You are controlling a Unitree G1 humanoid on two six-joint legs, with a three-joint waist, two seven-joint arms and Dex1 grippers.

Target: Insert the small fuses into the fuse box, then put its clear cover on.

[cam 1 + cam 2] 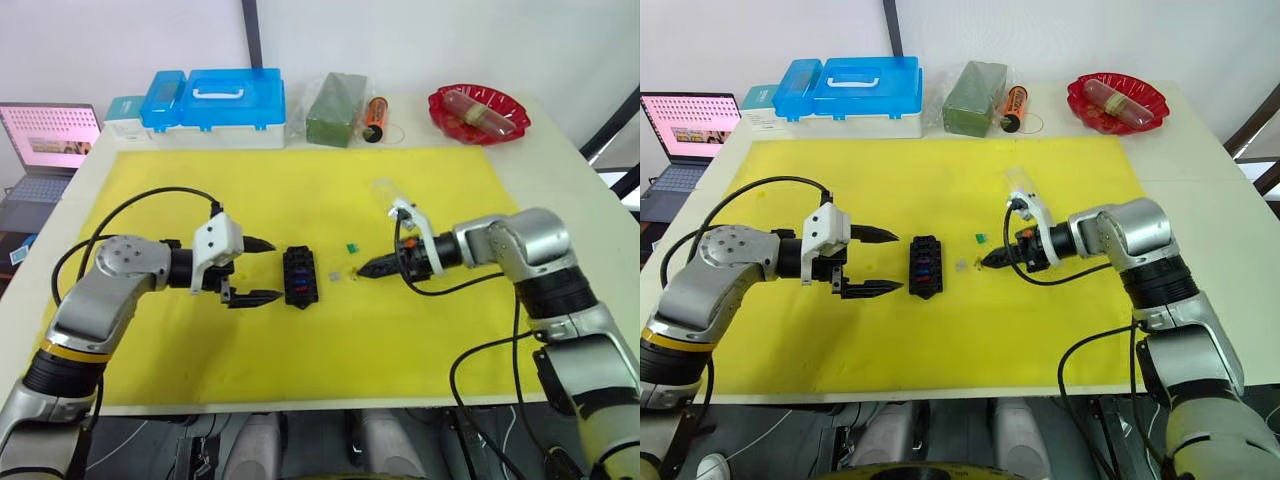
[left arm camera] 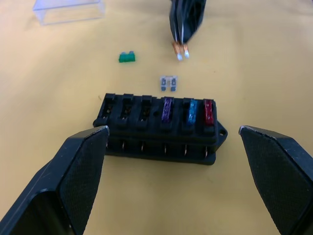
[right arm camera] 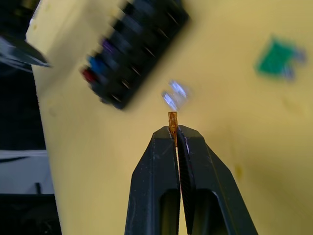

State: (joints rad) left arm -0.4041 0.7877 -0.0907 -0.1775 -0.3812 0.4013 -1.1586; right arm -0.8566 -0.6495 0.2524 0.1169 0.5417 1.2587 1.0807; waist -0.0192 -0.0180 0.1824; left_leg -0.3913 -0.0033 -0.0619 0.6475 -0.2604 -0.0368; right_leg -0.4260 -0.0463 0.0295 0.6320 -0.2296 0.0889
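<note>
Three fuses seated in black slotted fuse box (image 2: 161,129), mid-mat. Orange fuse (image 3: 172,119) mostly hidden, pinched in right gripper (image 3: 175,133). Grey fuse (image 2: 168,83) between. Left gripper (image 1: 262,270) spread wide.

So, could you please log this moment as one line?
right gripper: shut on orange fuse | left gripper: open beside fuse box | seated: three | loose: green fuse, grey fuse

Black fuse box (image 2: 161,129) at frame centre, lying flat, with purple, blue and red fuses seated in three slots. Grey fuse (image 2: 168,83) and green fuse (image 2: 126,57) lie loose above it. Orange fuse (image 2: 180,50) upper centre. Clear cover (image 2: 68,11) upper left.
</note>
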